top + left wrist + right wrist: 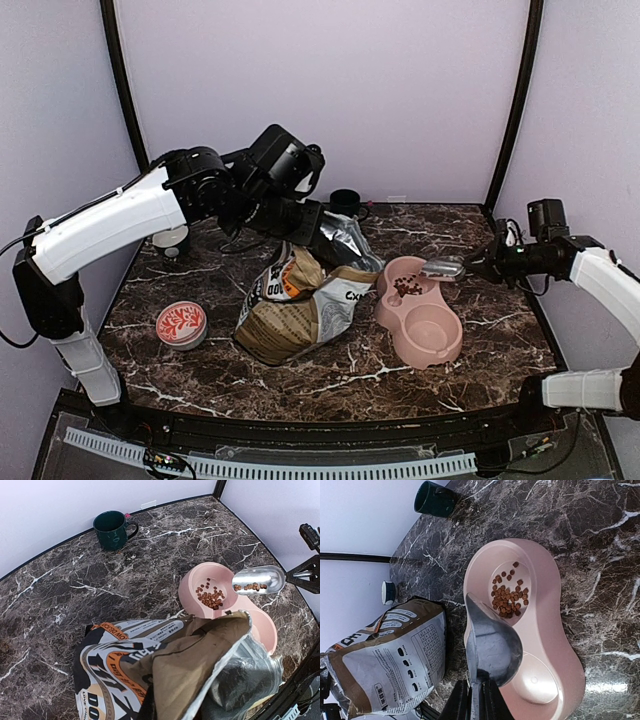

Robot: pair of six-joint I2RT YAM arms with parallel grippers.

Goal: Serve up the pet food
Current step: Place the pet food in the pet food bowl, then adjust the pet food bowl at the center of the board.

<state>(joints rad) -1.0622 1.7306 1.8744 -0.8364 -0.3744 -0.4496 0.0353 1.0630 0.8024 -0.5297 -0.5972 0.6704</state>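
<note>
Pet food [210, 598]: small reddish-brown round pellets in a loose, roundish cluster with no clear long axis. It sits in the upper well of the pink double bowl [267, 630], centre-right of frame. A few more pellets lie in a left-right row along the metal scoop [267, 576]. Right gripper [476, 702] is clamped on the scoop handle. Left gripper [320, 230] is closed on the mouth of the bag [300, 310].

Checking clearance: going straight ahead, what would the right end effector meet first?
Likely the pink bowl, under the scoop that the right end effector holds; the bag lies beyond. Height is unclear.
</note>
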